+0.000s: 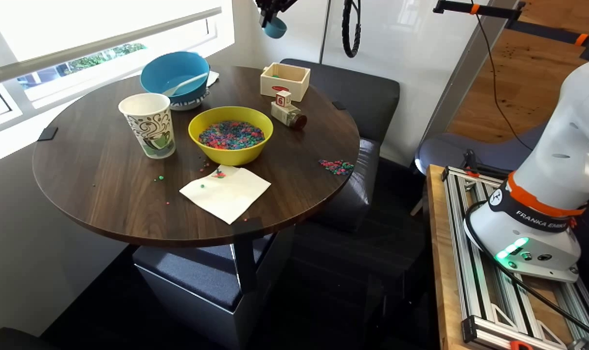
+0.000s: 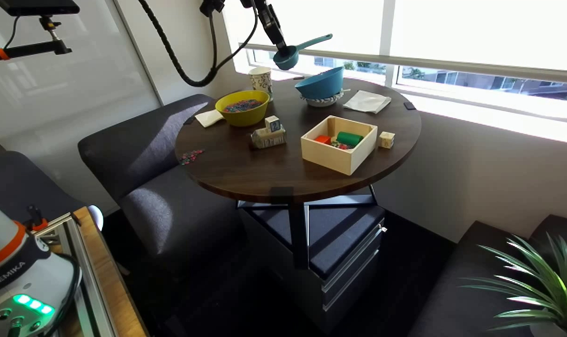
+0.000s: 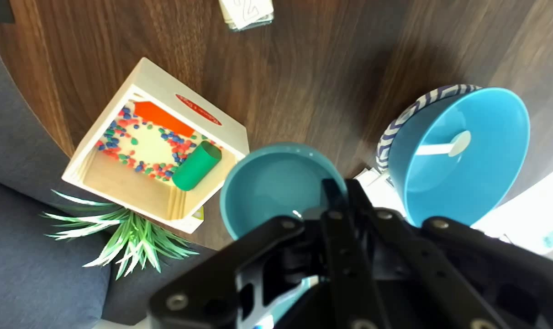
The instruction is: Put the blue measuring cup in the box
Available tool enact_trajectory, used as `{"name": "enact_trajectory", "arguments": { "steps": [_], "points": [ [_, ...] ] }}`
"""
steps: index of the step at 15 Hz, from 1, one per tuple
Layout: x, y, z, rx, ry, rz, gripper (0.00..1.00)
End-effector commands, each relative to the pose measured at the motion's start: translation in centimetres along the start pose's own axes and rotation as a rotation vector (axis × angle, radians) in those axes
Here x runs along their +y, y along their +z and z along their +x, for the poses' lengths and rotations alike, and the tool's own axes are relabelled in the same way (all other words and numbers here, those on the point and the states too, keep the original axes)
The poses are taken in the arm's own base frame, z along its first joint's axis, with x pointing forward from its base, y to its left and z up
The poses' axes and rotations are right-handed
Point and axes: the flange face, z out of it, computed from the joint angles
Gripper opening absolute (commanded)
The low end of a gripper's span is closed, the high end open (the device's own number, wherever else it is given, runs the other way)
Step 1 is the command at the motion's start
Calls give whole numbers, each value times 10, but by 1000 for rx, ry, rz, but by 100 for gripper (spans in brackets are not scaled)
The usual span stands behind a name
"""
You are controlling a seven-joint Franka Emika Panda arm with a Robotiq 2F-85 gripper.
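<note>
End effector [image 3: 344, 189] grasping blue cup [image 3: 276, 183] by rim, cup aloft above surface [image 3: 303, 100]; in wrist view, cup shows between box [image 3: 166, 93] and blue bowl [image 3: 491, 137]. Box on surface, green cylinder [image 3: 196, 165] inside.

Blue measuring cup [image 2: 287, 60] in the hand [image 2: 283, 49], above the counter [image 2: 250, 171], wooden box [image 2: 327, 157] holding a green cylinder [image 2: 349, 138]
</note>
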Motion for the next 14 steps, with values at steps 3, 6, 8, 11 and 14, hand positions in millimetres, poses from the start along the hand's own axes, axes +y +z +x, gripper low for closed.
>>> {"name": "enact_trajectory", "arguments": {
  "steps": [3, 6, 8, 11, 14],
  "points": [
    [25, 36, 47, 50, 76, -82, 1],
    [40, 49, 69, 27, 135, -123, 1],
    [55, 58, 79, -16, 165, -156, 1],
    [71, 75, 84, -89, 175, -206, 1],
    [85, 91, 91, -109, 190, -269, 1]
  ]
}}
